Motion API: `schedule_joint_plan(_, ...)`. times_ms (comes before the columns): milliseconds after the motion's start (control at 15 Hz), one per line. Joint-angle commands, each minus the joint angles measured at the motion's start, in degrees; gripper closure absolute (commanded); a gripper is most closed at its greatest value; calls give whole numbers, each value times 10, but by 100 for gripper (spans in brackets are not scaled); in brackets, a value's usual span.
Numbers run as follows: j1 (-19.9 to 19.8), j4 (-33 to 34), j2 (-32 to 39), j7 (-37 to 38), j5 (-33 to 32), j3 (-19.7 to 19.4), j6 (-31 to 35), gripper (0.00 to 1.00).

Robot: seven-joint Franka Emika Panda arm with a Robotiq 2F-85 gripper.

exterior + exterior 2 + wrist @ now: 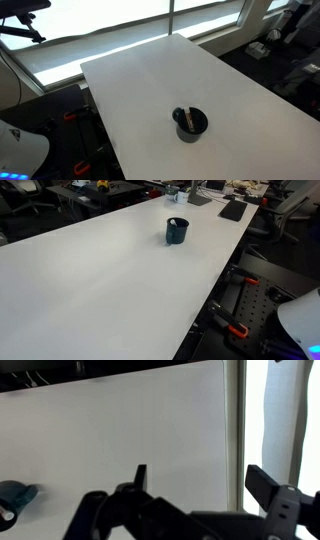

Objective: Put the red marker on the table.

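Observation:
The dark round cup (190, 123) stands upright on the white table (140, 80) and shows in both exterior views (177, 230). A slim reddish stick, the red marker (185, 118), leans inside the cup. In the wrist view my gripper (205, 485) is open and empty, hovering above the table (120, 430) near its edge. The cup (14, 496) lies at the lower left of that view, well apart from the fingers, and the marker is discernible there. The gripper is out of view in both exterior views.
Part of the white robot body shows at an exterior view's corner (20, 150), and beside the table (300, 320). A window band (110, 25) runs behind the table. Desks with clutter (215, 192) stand beyond the far end.

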Motion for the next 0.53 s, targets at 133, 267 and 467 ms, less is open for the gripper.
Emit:
schedule_joint_plan(133, -4, 1, 0, -2, 2, 3, -2, 0)
schedule_joint_plan(267, -4, 1, 0, -2, 2, 3, -2, 0)
schedule_joint_plan(467, -13, -1, 0, -12, -10, -6, -7, 0)
